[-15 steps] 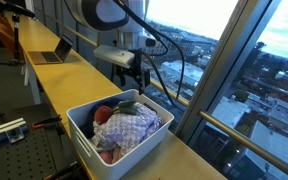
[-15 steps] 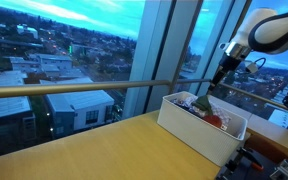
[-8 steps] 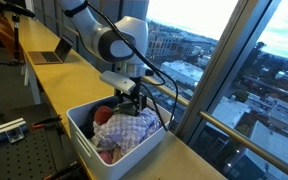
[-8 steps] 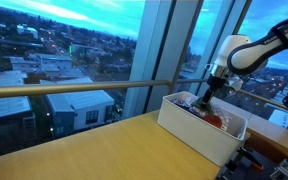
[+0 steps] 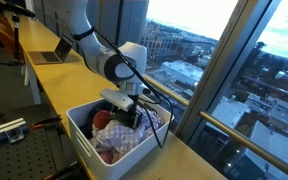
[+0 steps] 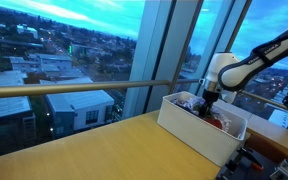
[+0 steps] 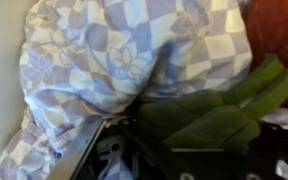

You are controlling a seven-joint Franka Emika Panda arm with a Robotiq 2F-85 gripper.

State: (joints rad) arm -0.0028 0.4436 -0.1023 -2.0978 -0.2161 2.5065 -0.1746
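The gripper (image 5: 127, 113) sits low inside the white bin (image 5: 82, 138) on the bench (image 5: 69, 80), which I judge a grasping step. The green cloth lies directly beneath it, with a checked piece beside (its opening is hidden, so I cannot tell its hold). Closing calls for a fold between its fingers.

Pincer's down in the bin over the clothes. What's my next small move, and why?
Probably lower the pincer slightly onto the green cloth and close. The wrist view shows that cloth right ahead, next to the checkered cloth, and the pincer sits low inside the white bin.
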